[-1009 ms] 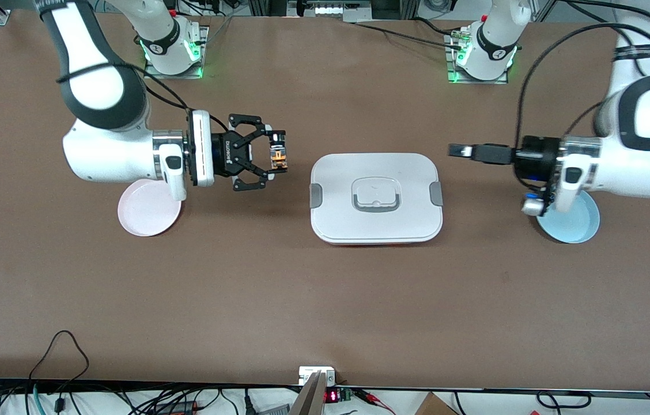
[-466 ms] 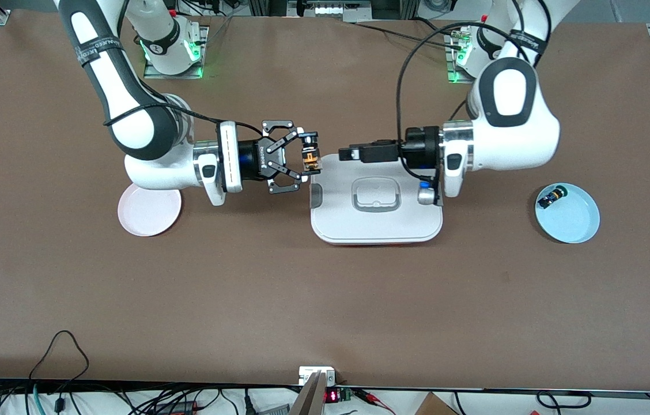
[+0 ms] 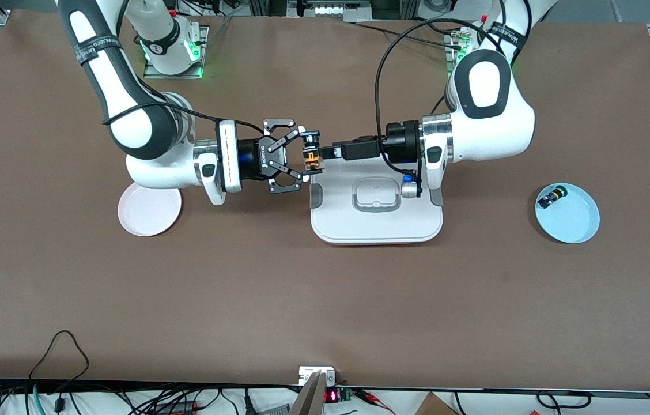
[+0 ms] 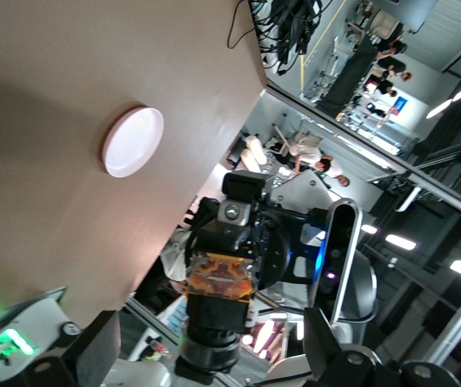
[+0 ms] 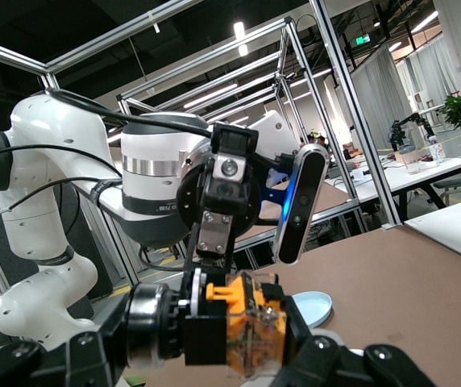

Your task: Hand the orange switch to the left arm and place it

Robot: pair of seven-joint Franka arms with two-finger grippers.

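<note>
Orange switch (image 3: 313,159), one only, hangs in the air clamped in the right hand (image 3: 309,151), over the edge of the box (image 3: 376,225) at the right arm's end. The left hand (image 3: 328,152), fingers spread wide and holding nothing, is just beside the switch, over the box lid. One box, two plates: a pink plate (image 3: 148,214) and a blue plate (image 3: 574,222) carrying a small dark switch (image 3: 550,197), hard to make out. The arms hide part of the bench (image 3: 325,300).

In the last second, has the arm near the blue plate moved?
Yes. The left gripper swung from over the blue plate to above the white box.
</note>
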